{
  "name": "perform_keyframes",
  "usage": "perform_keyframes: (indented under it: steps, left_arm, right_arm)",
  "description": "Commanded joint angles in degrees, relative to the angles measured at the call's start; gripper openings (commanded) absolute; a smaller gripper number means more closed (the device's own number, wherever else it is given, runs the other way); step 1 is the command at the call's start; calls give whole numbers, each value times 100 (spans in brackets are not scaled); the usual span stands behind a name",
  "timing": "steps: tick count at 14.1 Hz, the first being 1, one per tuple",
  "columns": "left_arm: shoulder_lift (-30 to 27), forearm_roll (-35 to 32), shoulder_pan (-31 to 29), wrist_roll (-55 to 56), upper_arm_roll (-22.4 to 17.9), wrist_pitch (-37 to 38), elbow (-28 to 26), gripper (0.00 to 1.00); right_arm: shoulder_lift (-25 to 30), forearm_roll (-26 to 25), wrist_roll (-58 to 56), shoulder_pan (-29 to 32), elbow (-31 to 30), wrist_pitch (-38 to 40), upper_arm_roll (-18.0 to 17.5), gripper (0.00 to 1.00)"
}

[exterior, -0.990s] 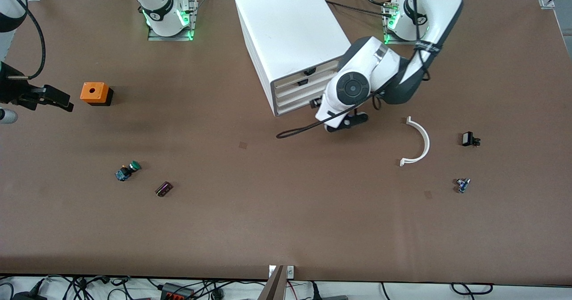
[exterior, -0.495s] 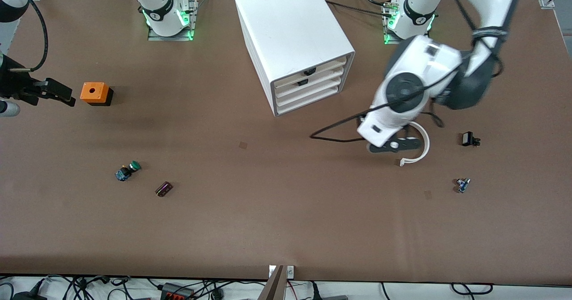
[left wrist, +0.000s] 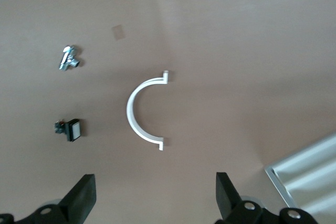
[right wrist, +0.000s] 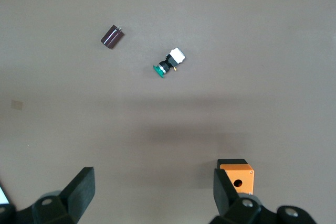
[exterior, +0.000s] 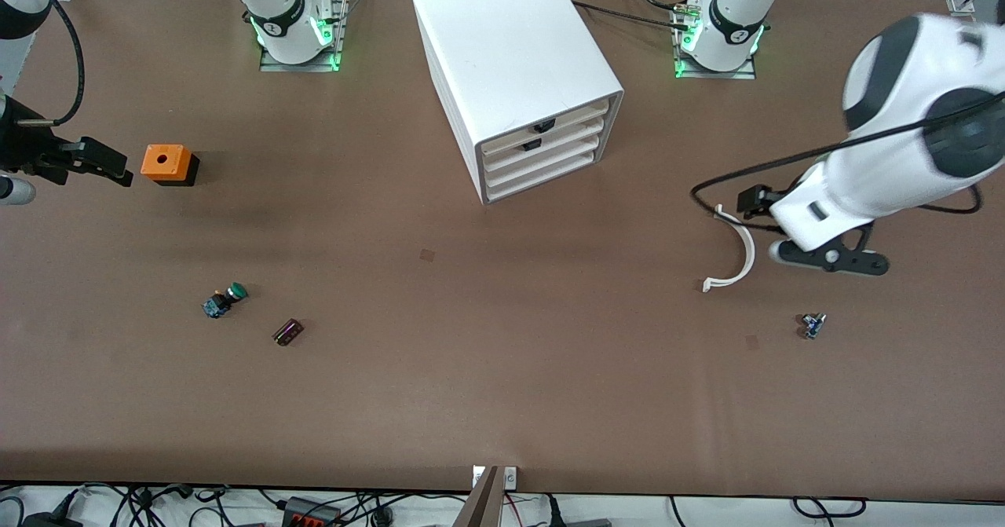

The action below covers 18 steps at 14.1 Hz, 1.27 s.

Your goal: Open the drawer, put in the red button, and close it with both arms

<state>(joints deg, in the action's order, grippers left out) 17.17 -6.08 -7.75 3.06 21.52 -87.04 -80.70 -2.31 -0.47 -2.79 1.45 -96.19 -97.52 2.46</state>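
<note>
Left gripper (left wrist: 155, 205): fingers (left wrist: 83, 199) are standing spread wide, pinching nothing, and are hanging over the desk (exterior: 502, 370) at the left arm's end, just beside a white half-ring clip (left wrist: 135, 113). A small black part (left wrist: 71, 129) and a small bluish-silver part (left wrist: 68, 57) are lying close by, apart from both fingers.

Right gripper (right wrist: 153, 203): its fingers are likewise spread and empty. The arm is waiting over the right arm's end of the desk, beside an orange box (right wrist: 237, 176), with the green-capped button (right wrist: 169, 64) and a dark cylinder (right wrist: 112, 35) well apart from it.

Red button: it is showing in no view, and neither gripper is carrying it. It may be lying inside the cabinet (exterior: 510, 48), but that cannot be told.

Handling, judged:
- The red button is likely light, hard and small.
- Its round cap is liable to slip, so the black body is the better hold.

Drawer (exterior: 569, 136): second from top, it is sitting flush with its neighbours and appears shut. It is well apart from both grippers. It likely slides easily, and its small black handle is the only hold.
</note>
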Motion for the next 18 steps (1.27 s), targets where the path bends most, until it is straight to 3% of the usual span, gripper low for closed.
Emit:
perform_keyframes:
  steps: [1,4,7,8,9,13,18]
  left_arm:
    - [-599,388,-78,-893,-479,-23,-331,100]
    - [-1696,810,80,-1018,-1096,-732,-1452,100]
    - [-2121,819,203,-983,-1246,-1804,-2228,100]
    - [-2217,811,352,-1009,-1481,-1903,-2309,100]
    - [-2340,784,632,-1018,-1701,-1800,-2336,100]
    - [-2315,749,678,-1229,-1721,-1430,-2196,100]
    - [-1639,749,678,-1185,-1748,-762,-1291,100]
  right_arm:
    - [134,-49,41,4,-110,22,-26,100]
    - [125,-76,41,-5,-110,5,-26,100]
    - [116,-67,50,-5,-110,22,-35,100]
    - [116,-41,50,-5,-110,22,-35,100]
    - [108,-40,50,-5,-110,31,-35,100]
    - [99,-40,50,-5,-110,22,-35,100]
    - [99,-49,41,-5,-110,31,-26,100]
